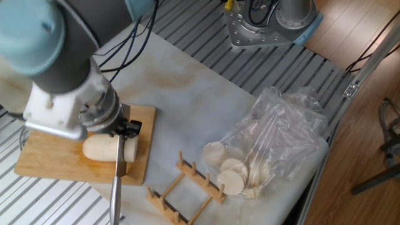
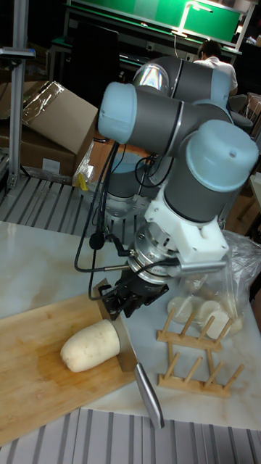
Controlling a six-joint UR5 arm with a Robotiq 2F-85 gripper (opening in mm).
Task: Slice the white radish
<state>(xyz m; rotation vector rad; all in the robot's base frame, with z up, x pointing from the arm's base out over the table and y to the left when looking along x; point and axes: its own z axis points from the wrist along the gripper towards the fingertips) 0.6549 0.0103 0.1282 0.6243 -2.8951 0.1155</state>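
The white radish (image 1: 100,149) (image 2: 88,347) lies on its side on the bamboo cutting board (image 1: 50,159) (image 2: 32,380), rounded end to the left. A knife blade (image 1: 119,153) (image 2: 123,341) stands across it near its flat right end, with a thin piece of radish (image 1: 130,148) just past the blade. The steel handle (image 1: 115,199) (image 2: 150,397) reaches out over the board's front edge. My gripper (image 1: 125,129) (image 2: 129,299) is directly above the radish's cut end, shut on the back of the knife.
A clear plastic bag (image 1: 275,134) (image 2: 243,264) with pale round slices lies to the right. A small wooden dish rack (image 1: 184,186) (image 2: 194,346) stands between the board and the bag. My own base (image 1: 265,22) is at the far edge.
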